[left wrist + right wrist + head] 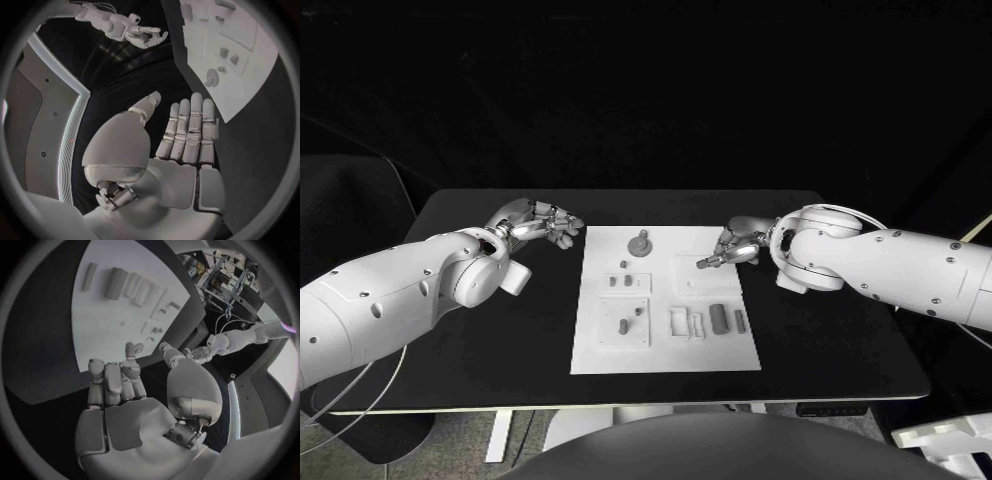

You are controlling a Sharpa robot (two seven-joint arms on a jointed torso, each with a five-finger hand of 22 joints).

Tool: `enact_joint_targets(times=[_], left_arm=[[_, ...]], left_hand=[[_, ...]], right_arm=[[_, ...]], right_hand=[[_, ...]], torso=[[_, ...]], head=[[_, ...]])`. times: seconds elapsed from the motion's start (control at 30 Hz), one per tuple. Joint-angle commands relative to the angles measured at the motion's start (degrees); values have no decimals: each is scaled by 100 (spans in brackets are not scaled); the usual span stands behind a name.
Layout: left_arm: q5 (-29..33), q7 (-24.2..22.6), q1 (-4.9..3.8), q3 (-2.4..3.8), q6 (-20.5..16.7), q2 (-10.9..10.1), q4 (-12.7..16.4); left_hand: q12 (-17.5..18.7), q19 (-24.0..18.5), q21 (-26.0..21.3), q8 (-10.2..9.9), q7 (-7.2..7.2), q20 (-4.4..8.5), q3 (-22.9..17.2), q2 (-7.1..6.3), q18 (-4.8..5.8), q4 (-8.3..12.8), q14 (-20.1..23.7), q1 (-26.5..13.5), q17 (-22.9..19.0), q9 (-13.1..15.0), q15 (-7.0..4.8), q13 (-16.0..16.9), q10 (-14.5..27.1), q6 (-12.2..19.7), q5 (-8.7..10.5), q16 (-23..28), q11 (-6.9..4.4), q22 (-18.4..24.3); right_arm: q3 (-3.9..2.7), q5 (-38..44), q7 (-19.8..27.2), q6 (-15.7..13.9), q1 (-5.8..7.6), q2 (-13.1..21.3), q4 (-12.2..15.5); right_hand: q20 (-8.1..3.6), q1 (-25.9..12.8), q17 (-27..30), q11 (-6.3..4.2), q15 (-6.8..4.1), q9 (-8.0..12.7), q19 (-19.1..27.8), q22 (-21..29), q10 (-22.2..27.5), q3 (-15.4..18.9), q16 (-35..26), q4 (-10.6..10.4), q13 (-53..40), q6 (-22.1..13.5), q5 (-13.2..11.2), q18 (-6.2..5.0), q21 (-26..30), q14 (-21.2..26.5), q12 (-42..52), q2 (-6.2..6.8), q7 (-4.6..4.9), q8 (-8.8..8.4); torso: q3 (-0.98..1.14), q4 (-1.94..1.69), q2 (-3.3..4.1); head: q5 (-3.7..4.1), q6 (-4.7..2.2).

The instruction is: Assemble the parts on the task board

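The white task board (668, 345) lies in the middle of the black table. A round grey part (640, 243) sits near its far edge, small grey parts (630, 319) lie on its left half, and two grey cylinders (718, 318) lie on its right half. My left hand (540, 225) hovers over the table just left of the board's far left corner, fingers straight and apart from the thumb (184, 130), holding nothing. My right hand (737, 247) hangs over the board's far right edge with fingers (115, 382) loosely extended and nothing in them.
Bare black table lies to either side of the board (250, 75) and in front of it. White moulded pieces (684, 321) lie beside the cylinders (115, 282). The table's front edge (632, 405) runs close below the board.
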State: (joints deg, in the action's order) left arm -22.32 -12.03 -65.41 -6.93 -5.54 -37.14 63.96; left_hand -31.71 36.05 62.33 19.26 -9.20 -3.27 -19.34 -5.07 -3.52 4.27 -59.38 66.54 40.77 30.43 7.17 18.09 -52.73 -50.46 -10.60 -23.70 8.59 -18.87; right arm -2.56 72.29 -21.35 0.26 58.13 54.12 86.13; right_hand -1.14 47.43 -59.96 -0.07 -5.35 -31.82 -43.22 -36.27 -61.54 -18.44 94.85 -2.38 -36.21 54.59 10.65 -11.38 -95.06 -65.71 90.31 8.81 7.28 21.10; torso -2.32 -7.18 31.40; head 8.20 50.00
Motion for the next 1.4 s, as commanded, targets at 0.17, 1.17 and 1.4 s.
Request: enact_joint_targets(times=[0.17, 1.17, 1.4], left_arm=[[-10, -6, -4, -6, 101, -6, 22], [-10, 33, -4, -10, 132, -15, 20], [-10, 33, -4, -10, 138, -16, 25]], left_hand=[[13, 48, 25, 32, 3, 16, -2, 20, -74, -47, -67, -86, 8, 10, 0, 8, -57, -27, -9, 28, 2, -8], [34, 64, 32, 33, 4, 17, 8, 61, -77, -117, -95, -172, 8, 13, -3, 10, -78, -29, -12, 56, 1, -12], [36, 65, 32, 32, 4, 18, 8, 64, -77, -122, -96, -179, 8, 13, -3, 10, -78, -28, -12, 59, 1, -12]], right_arm=[[31, 345, -842, 793, 6, -25, -63], [604, 236, -932, 1371, -53, -609, -621], [620, 279, -953, 1428, -65, -676, -702]], right_hand=[[-10, -30, 2, -26, -18, -19, -68, -23, -115, -17, 337, -37, -22, 223, 6, -72, -818, -95, 51, -26, 101, 55], [14, -9, 22, -64, -53, -65, -135, -62, -266, -67, 375, -13, -25, 536, 21, -109, -813, -202, 61, -161, 40, 182], [16, -21, 22, -66, -54, -67, -138, -65, -274, -64, 379, -19, -25, 557, 20, -110, -814, -207, 62, -164, 36, 190]], torso=[[-6, -21, 20], [6, -18, 24], [8, -23, 24]], head=[[60, 0], [72, 0], [62, 0]])
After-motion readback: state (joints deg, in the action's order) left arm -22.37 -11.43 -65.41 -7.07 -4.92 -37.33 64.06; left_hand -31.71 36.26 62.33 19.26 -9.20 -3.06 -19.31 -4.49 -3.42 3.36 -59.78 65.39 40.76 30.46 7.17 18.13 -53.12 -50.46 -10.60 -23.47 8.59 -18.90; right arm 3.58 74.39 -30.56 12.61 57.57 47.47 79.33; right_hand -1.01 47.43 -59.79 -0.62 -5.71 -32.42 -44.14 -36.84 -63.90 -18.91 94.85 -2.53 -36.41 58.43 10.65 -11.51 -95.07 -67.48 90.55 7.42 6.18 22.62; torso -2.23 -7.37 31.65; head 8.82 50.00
